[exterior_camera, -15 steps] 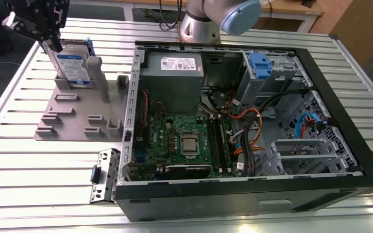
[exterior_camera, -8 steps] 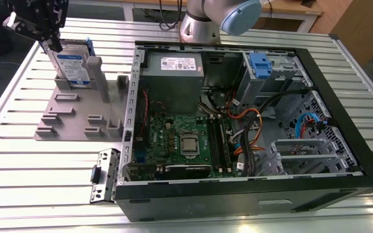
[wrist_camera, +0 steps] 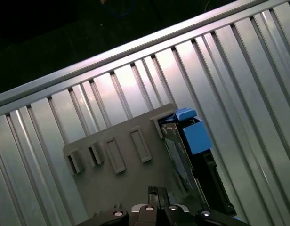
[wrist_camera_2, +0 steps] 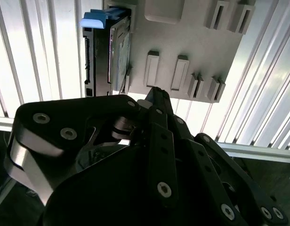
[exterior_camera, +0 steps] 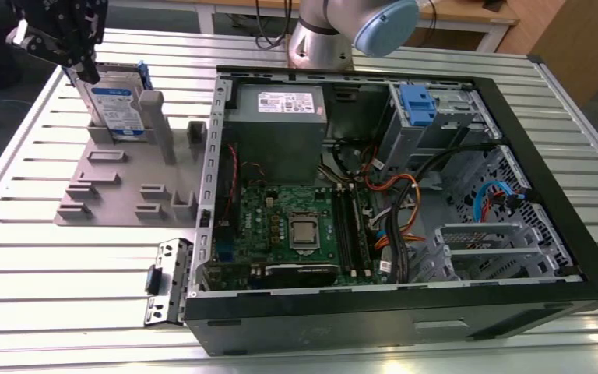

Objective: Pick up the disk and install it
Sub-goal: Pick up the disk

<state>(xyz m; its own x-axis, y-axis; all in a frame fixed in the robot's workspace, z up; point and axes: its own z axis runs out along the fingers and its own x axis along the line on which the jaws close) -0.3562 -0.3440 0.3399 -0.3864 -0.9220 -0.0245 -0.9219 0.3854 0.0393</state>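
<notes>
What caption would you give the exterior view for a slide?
Gripper near the disk, which stands upright in a grey holder beside the open computer case.

The black multi-link end effector (exterior_camera: 81, 66) hangs pointing downward at the exterior view's far left. The silver metal arm column (exterior_camera: 318, 39) rises at the far middle, its joint closed by a pale blue round cap (exterior_camera: 388, 27).

Disk (exterior_camera: 115, 105) stood upright in the holder (exterior_camera: 122, 178) on the table (exterior_camera: 60, 273), with the gripper (exterior_camera: 81, 66) right over it. The open case (exterior_camera: 548, 183) sat just beside the holder, on the exterior view's right.
</notes>
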